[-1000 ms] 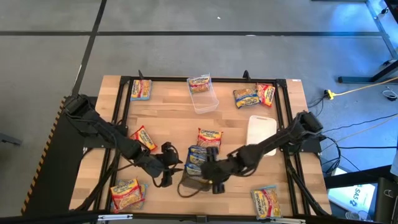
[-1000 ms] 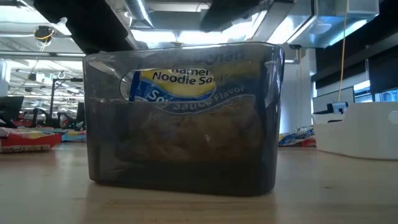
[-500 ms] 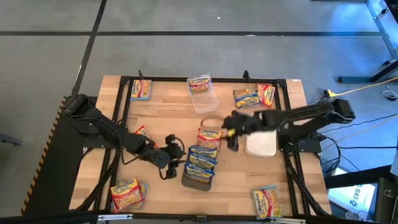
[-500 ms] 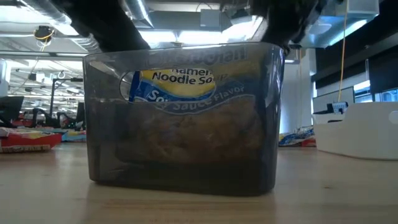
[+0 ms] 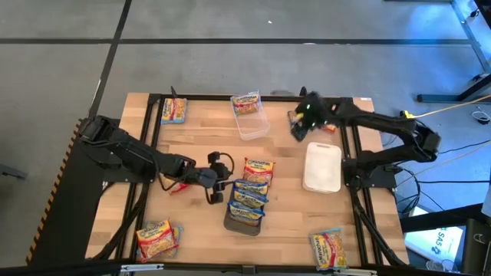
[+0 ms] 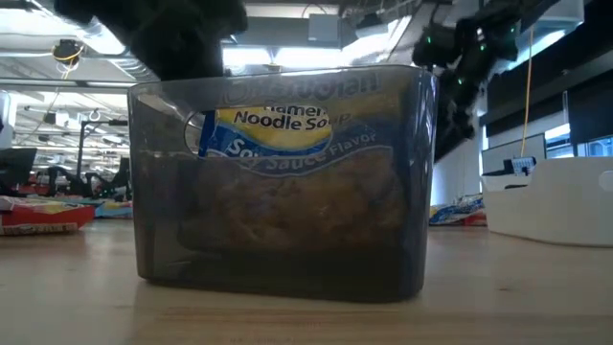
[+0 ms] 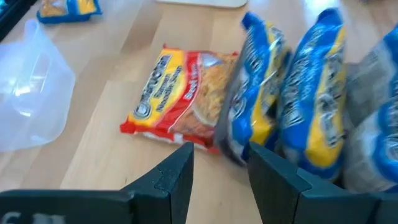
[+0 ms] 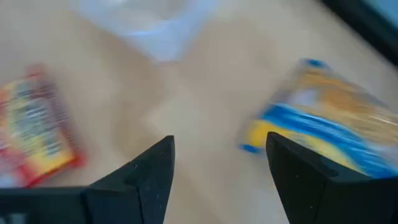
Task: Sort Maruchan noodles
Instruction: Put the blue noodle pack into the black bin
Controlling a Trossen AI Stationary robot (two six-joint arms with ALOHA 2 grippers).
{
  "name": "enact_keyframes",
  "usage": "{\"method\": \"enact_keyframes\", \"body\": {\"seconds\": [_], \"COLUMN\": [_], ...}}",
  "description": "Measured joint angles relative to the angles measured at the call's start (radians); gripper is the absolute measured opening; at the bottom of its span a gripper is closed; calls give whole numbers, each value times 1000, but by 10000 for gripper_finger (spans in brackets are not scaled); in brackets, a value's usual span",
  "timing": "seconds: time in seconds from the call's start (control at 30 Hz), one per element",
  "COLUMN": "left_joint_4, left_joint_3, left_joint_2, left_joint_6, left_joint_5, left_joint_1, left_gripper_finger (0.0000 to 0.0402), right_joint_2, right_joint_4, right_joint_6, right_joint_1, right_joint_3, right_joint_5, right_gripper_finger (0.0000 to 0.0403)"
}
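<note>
A dark grey tray (image 5: 244, 221) (image 6: 283, 182) near the table's middle holds several blue-banded Maruchan packets (image 5: 249, 195) (image 7: 311, 106) standing on edge. A red-banded packet (image 5: 259, 170) (image 7: 180, 99) lies flat just beyond it. My left gripper (image 5: 219, 178) (image 7: 219, 152) is open, low and just left of the tray, and points at these packets. My right gripper (image 5: 301, 126) (image 8: 217, 146) is open above the far right of the table, beside a yellow-brown packet (image 5: 304, 116) and a red one (image 5: 328, 115). Its wrist view shows a blue-banded packet (image 8: 323, 118) and a red one (image 8: 37, 130).
A clear tub (image 5: 252, 123) with a packet (image 5: 245, 101) on its far rim stands far centre. A white tray (image 5: 322, 167) sits at the right. More packets lie far left (image 5: 174, 111), near left (image 5: 157, 238), near right (image 5: 328, 249) and under my left arm (image 5: 175, 186).
My right gripper has moved away from the dark tray and swung across the table to its far right, ending over the packets there. My left gripper has moved a little toward the far edge and the right, closer to the tray's left side. The tray and its packets have stayed put.
</note>
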Motion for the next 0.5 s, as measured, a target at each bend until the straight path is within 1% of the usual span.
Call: {"method": "enact_keyframes", "body": {"seconds": [0.13,0.2,0.33,0.5], "left_joint_4": [101,130,140,141], "left_joint_3": [-73,-98,-118,-125], "left_joint_2": [0,0,0,0], "left_joint_6": [-51,-85,-143,-158], "left_joint_5": [5,13,25,25], "left_joint_1": [5,5,4,4], "left_gripper_finger": [141,141,141,141], "right_joint_2": [0,0,0,27], "right_joint_4": [-38,-64,-96,-7], "right_joint_6": [-29,-32,-56,-17], "right_joint_1": [-156,-210,-279,-353], "right_joint_3": [0,0,-12,-80], "right_joint_5": [-14,7,59,59], "right_gripper_finger": [227,227,227,227]}}
